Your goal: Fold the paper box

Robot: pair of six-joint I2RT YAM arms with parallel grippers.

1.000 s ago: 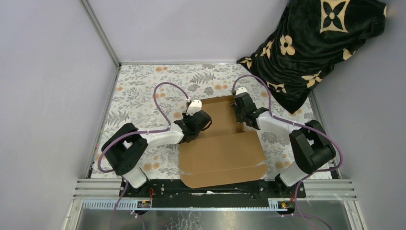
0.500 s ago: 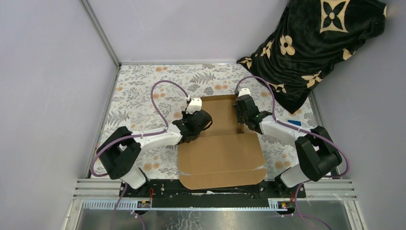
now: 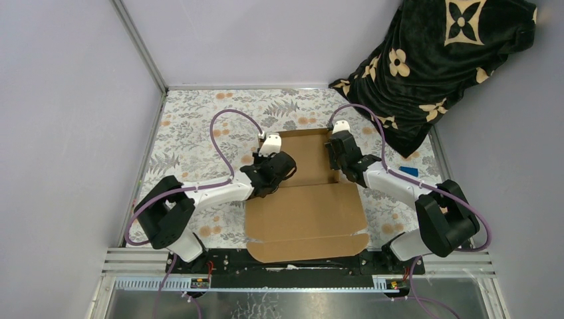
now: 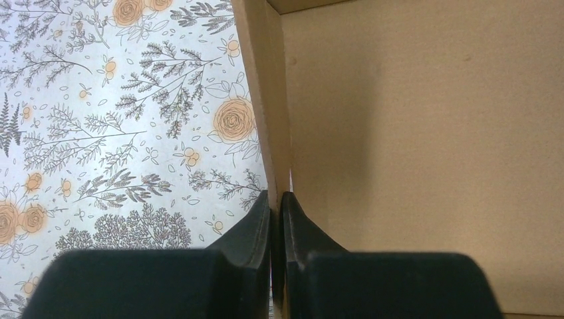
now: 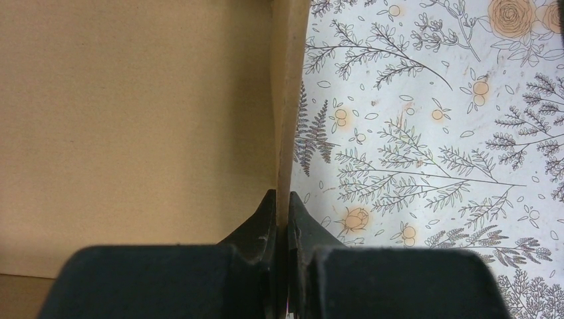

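Fingers [image 4: 253, 222] of both your grippers are clenched on the box [image 3: 309, 159], which lies open on the table [image 3: 193, 133], lid [image 3: 302, 216] nearest you. Your left gripper [image 4: 276, 199] pinches its left wall [image 4: 265, 100] and your right gripper [image 5: 282, 199] its right wall [image 5: 287, 86], likely to stand both upright for the next fold.

I see the plain brown corrugated cardboard box [image 3: 309, 163] half formed on the floral bench [image 3: 193, 133]. At its far end the left side wall [image 4: 266, 100] and right side wall [image 5: 286, 100] stand upright. The near lid panel [image 3: 306, 211] and front flap [image 3: 309, 247] lie flat, open toward the near edge.
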